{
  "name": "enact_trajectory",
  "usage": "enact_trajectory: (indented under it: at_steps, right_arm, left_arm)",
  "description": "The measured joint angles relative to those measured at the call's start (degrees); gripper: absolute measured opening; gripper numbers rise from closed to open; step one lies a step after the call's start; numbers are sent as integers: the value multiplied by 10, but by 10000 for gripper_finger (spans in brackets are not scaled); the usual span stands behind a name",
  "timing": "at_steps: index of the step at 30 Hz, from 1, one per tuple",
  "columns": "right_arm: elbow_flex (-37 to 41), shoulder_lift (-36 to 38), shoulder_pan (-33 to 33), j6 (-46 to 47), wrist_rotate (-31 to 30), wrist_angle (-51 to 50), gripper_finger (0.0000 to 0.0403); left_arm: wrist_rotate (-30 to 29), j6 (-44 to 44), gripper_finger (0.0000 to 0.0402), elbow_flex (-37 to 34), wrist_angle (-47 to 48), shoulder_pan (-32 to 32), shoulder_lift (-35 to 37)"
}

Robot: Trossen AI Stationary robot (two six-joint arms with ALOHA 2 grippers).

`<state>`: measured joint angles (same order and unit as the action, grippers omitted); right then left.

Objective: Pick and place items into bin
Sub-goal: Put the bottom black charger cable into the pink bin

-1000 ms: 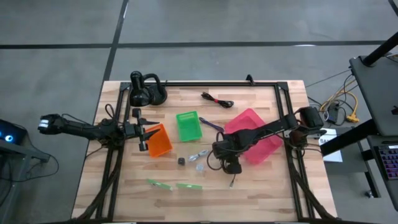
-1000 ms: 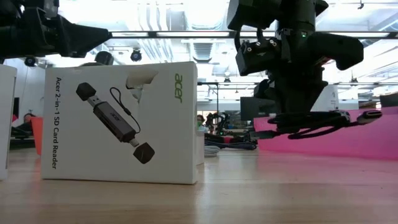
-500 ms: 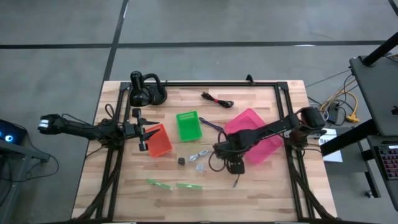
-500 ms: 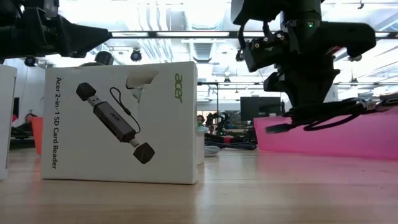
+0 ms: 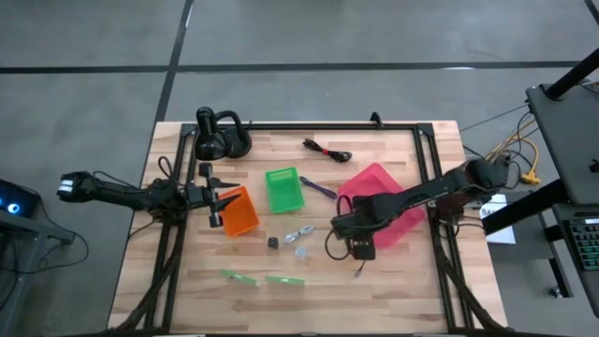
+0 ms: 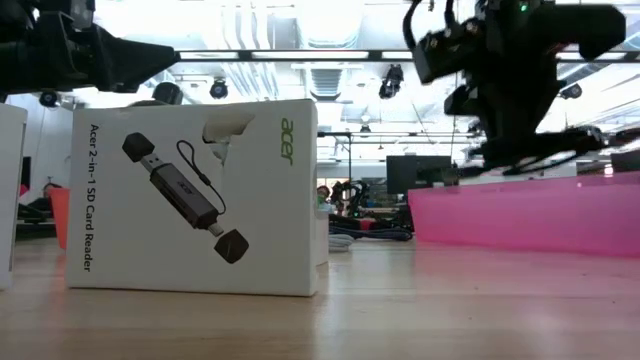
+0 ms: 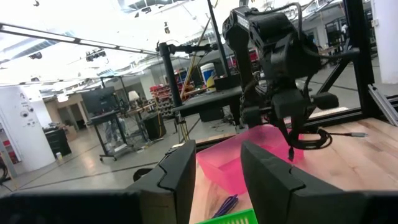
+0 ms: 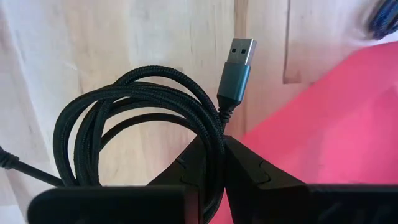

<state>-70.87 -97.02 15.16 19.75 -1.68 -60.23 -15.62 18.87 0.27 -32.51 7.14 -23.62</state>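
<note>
Right of centre in the high view: the right gripper (image 5: 359, 245) hangs at the lower left edge of the pink bin (image 5: 404, 217).
Right gripper's grasp: fingers (image 8: 245, 171) clamped on a black coiled cable (image 8: 143, 118), its loops off the wood and its USB plug (image 8: 238, 65) pointing up beside the bin's edge.
Cable in the high view: loop (image 5: 335, 248) hanging left of the gripper, loose end trailing below.
Left of centre: the left gripper (image 5: 216, 198) waits by the orange bin (image 5: 241, 213), fingers (image 7: 272, 180) apart and holding nothing.
Centre: green bin (image 5: 284, 188), purple cable (image 5: 316, 188) beside it.
Below centre: tiny black cube (image 5: 272, 242), clear-silvery bits (image 5: 299, 233), green strips (image 5: 263, 278).
Upper centre: second black cable (image 5: 327, 149).
Upper left: black kettlebells.
Low view, left: white card-reader box (image 6: 195, 197) standing on the table (image 6: 320, 320).
</note>
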Motion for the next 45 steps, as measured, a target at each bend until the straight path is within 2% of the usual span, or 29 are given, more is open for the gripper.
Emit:
enact_trajectory:
  at_steps: [3, 16, 21, 45]
  right_arm:
    - [1, 20, 5, 0, -8, 0, 31]
    - [27, 95, 16, 4, -108, -15, 31]
    - [58, 125, 16, 39, -138, -31, 31]
    - [244, 332, 16, 199, -183, -43, 31]
  left_arm:
    - [0, 0, 113, 0, 0, 0, 0]
    - [0, 0, 113, 0, 0, 0, 0]
    - [0, 0, 113, 0, 0, 0, 0]
    - [0, 0, 113, 0, 0, 0, 0]
